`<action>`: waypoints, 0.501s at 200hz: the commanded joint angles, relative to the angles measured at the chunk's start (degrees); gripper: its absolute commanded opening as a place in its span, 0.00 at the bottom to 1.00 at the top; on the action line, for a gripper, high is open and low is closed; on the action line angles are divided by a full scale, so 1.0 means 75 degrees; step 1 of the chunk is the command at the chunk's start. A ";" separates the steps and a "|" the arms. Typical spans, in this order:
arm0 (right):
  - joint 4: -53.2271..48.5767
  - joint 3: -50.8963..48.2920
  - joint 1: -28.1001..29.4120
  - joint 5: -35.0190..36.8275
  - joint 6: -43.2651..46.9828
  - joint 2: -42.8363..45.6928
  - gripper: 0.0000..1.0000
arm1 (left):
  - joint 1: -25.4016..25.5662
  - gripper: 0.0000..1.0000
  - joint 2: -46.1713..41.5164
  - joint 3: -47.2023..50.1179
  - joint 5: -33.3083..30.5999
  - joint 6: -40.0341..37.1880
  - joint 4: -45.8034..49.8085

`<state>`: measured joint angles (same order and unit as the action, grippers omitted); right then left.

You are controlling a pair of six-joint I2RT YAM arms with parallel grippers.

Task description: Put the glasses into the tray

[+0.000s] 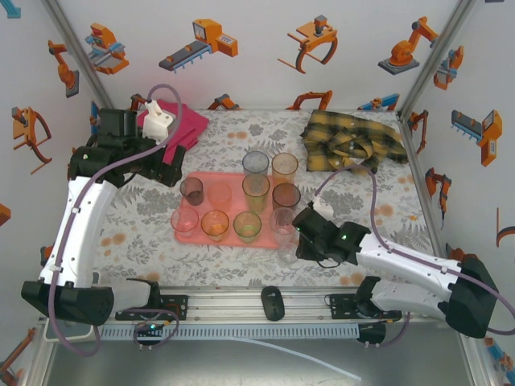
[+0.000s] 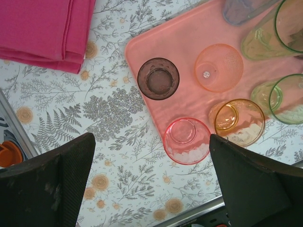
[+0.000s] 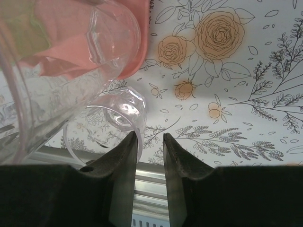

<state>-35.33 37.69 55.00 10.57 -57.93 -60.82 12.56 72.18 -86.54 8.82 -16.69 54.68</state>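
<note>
black fingers (image 3: 118,189) of the right claw (image 3: 149,142) sit closest to the right wrist lens, with a big clear tumbler (image 3: 42,85) looming just behind them. the top view lays out the whole floral bench (image 1: 145,241): the tray (image 1: 235,207) at its middle, a yellow plaid shirt (image 1: 354,138) at the far right, a magenta cloth (image 1: 193,127) at the far left, and most of the glasses (image 1: 215,223) standing on the tray. the left wrist view looks straight down into the dark, pink and amber ones at the tray's corner. one small clear glass (image 3: 104,125) stands on the bench just off the tray's near right corner. the right claw stands at a narrow slit about its rim, one finger over the mouth, daylight showing beside the other, so not clamped. the left claw (image 2: 151,156) gapes wide, holding nothing, above the bench beside the tray.
</note>
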 commanded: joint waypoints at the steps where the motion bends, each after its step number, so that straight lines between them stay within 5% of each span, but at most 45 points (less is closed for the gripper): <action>1: -0.0164 0.0128 0.0061 0.0217 -0.0080 -0.0181 0.29 | -0.0034 0.99 -0.0094 0.0088 0.0047 0.0139 0.0003; 100: -0.0129 0.0107 0.0051 0.0302 -0.0066 -0.0119 0.14 | -0.0034 0.99 -0.0068 0.0148 0.0054 0.0162 -0.0013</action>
<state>-35.33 37.69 55.00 10.81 -57.91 -62.81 12.56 72.18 -85.82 8.80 -16.67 54.65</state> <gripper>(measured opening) 0.158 0.991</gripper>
